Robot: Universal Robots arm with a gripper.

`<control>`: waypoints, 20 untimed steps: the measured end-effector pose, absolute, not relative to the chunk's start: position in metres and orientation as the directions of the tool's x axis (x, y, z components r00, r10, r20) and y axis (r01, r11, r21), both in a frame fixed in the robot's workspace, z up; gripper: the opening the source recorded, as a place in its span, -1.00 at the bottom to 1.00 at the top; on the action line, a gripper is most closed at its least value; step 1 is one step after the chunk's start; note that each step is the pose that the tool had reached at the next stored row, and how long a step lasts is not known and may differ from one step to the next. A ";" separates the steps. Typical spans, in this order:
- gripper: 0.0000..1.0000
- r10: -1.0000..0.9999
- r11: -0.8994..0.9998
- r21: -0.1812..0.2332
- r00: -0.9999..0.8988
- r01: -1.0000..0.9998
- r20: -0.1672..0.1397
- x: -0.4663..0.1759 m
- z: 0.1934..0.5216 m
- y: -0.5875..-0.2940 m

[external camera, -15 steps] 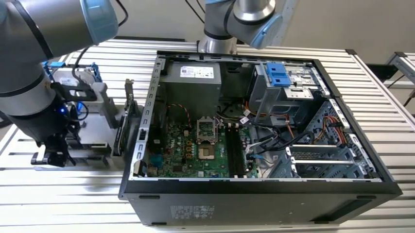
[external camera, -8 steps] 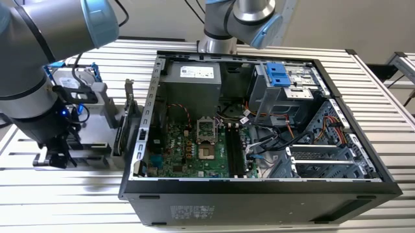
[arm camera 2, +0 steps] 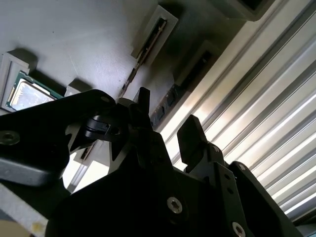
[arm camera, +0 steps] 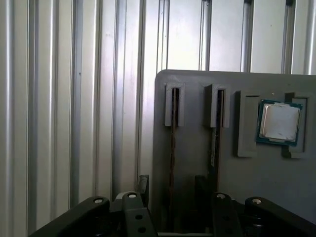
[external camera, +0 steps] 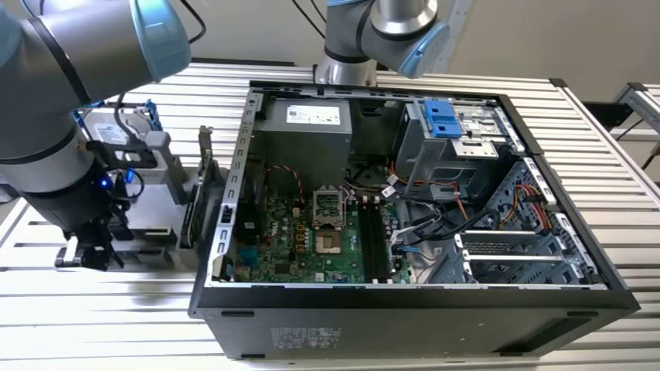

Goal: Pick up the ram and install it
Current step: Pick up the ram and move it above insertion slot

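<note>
First wrist view — gripper (arm camera: pixel 172 183), fingers apart — either side of the ram (arm camera: pixel 173 138).

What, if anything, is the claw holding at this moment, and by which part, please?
Nothing is held. The open claw straddles one ram standing on edge in its grey holder, with a gap on either side.

Arm: grey tube links (external camera: pixel 46 147) with pale blue joint caps, bending down along the exterior view's left.
Base: grey column (external camera: pixel 345 71) at the far side.
Wrist: dark (external camera: pixel 73 205), pointing straight down.
Claw: black (external camera: pixel 88 253), hanging low, facing down.
Fingers: two black fingers (arm camera: pixel 142 183), parallel, with a clear gap between them in both wrist views.
</note>
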State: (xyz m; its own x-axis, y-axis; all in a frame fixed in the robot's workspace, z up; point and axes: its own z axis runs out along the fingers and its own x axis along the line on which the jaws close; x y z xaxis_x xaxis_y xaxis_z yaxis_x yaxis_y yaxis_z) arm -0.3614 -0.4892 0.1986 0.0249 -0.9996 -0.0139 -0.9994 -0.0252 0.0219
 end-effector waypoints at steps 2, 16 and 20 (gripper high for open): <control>1.00 -1.000 -0.027 0.022 0.026 -0.999 -0.014 -0.361 0.198 -0.489; 1.00 -0.999 -0.030 0.022 0.029 -0.999 -0.014 -0.361 0.194 -0.490; 1.00 -0.999 -0.030 0.022 0.029 -0.999 -0.014 -0.361 0.194 -0.490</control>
State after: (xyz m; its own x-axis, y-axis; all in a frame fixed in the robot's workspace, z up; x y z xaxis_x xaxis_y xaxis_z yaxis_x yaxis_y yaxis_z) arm -0.3614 -0.4904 0.1935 0.0293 -0.9995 -0.0139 -0.9993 -0.0296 0.0218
